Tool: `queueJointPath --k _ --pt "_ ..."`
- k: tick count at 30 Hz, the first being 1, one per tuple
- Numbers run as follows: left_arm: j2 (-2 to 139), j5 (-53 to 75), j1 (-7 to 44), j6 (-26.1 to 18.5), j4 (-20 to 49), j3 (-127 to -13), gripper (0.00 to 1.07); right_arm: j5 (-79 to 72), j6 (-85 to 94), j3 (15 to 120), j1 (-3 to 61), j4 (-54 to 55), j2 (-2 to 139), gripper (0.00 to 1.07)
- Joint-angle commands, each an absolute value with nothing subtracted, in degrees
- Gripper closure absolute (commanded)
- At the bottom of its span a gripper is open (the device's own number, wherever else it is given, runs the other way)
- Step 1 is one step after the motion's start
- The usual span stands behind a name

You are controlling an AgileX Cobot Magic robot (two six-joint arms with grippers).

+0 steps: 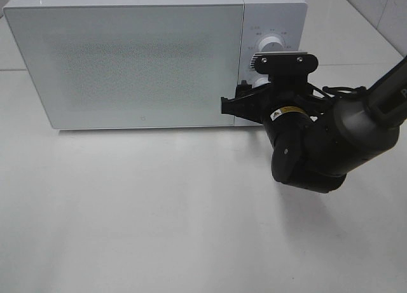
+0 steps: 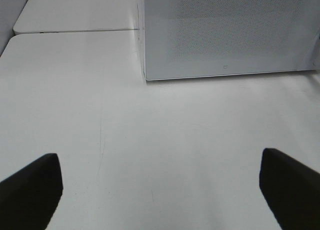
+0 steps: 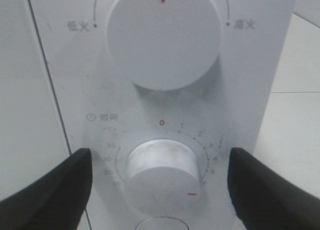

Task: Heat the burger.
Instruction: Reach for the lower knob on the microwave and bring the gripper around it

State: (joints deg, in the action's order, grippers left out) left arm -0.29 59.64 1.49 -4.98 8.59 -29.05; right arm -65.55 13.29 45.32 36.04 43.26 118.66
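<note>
The burger is out of view in every frame. The white microwave (image 1: 140,64) stands at the back of the table with its door shut. My right gripper (image 1: 253,103) is up against its control panel. In the right wrist view, the right gripper (image 3: 160,165) stands open with a finger on each side of the lower timer knob (image 3: 162,172), and a gap shows on both sides. The knob's red mark points to the lower right of its scale. My left gripper (image 2: 160,157) is open over bare table in front of the microwave (image 2: 225,35).
The larger power knob (image 3: 162,35) sits above the timer knob, its red line pointing straight up. The right arm's dark wrist (image 1: 311,147) hangs over the table in front of the control panel. A white tabletop (image 1: 159,217) stretches before the microwave.
</note>
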Motion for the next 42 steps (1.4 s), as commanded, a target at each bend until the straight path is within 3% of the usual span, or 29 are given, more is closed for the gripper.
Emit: queueJointPath --k 1,6,8,10,11,12,14,17,33,42 --pt "-1.72 59.53 1.38 -4.58 8.82 -28.71 0.06 -66.52 13.01 45.89 36.1 43.26 118.03 0.39" --pt "-1.72 59.53 1.38 -4.58 8.82 -28.71 0.06 -65.03 12.78 47.21 36.1 42.69 118.37 0.54" --pt "-1.72 59.53 1.38 -4.58 8.82 -28.71 0.06 -63.77 12.78 48.19 36.1 42.69 118.43 0.69" --pt "-1.72 59.53 1.38 -4.58 8.82 -28.71 0.06 -63.54 12.78 48.36 36.1 42.69 118.43 0.73" --pt "-1.72 59.53 1.38 -4.58 8.82 -28.71 0.06 -63.48 12.78 48.53 36.1 42.63 118.43 0.83" --pt "-1.72 59.53 1.38 -4.58 8.82 -28.71 0.06 -63.48 12.78 48.53 36.1 42.63 118.43 0.83" --pt "-1.72 59.53 1.38 -4.58 8.82 -28.71 0.06 -63.08 12.78 48.53 36.1 42.69 118.43 0.95" --pt "-1.72 59.53 1.38 -4.58 8.82 -28.71 0.06 -63.03 12.78 48.53 36.1 42.63 118.43 1.03" --pt "-1.72 59.53 1.38 -4.58 8.82 -28.71 0.06 -65.03 4.24 48.53 36.1 38.67 118.43 1.05" --pt "-1.72 59.53 1.38 -4.58 8.82 -28.71 0.06 -63.88 -20.74 48.53 36.1 37.93 118.43 1.07"
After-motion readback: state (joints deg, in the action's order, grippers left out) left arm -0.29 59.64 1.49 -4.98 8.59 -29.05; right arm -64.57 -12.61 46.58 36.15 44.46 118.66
